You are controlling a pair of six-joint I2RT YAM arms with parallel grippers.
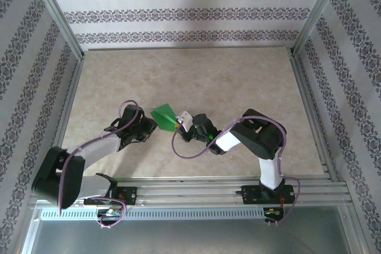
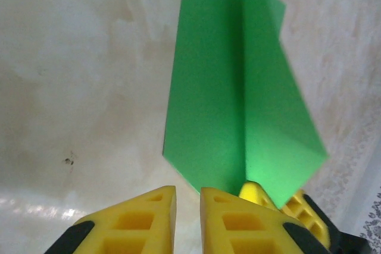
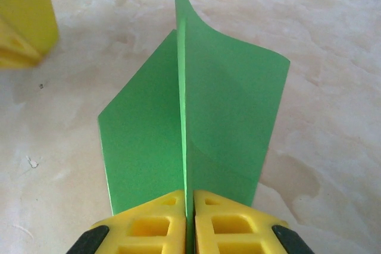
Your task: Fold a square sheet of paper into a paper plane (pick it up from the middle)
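The bright green sheet of paper (image 1: 164, 115) is folded along a centre crease, with a flap spreading to each side. My right gripper (image 3: 189, 194) is shut on that upright crease at the near end of the paper (image 3: 199, 105), holding it just above the table. My left gripper (image 2: 187, 191) points at the paper (image 2: 232, 87) from the other side. Its jaws stand a narrow gap apart with nothing between them, just short of the paper's edge. A right fingertip (image 2: 257, 191) shows under the paper's corner. In the top view the left gripper (image 1: 152, 124) and right gripper (image 1: 178, 124) flank the paper.
The beige marbled tabletop (image 1: 238, 81) stretches behind and to both sides of the arms. Metal frame rails (image 1: 71, 99) and patterned walls bound it. A left finger (image 3: 24, 16) sits close at the upper left of the right wrist view.
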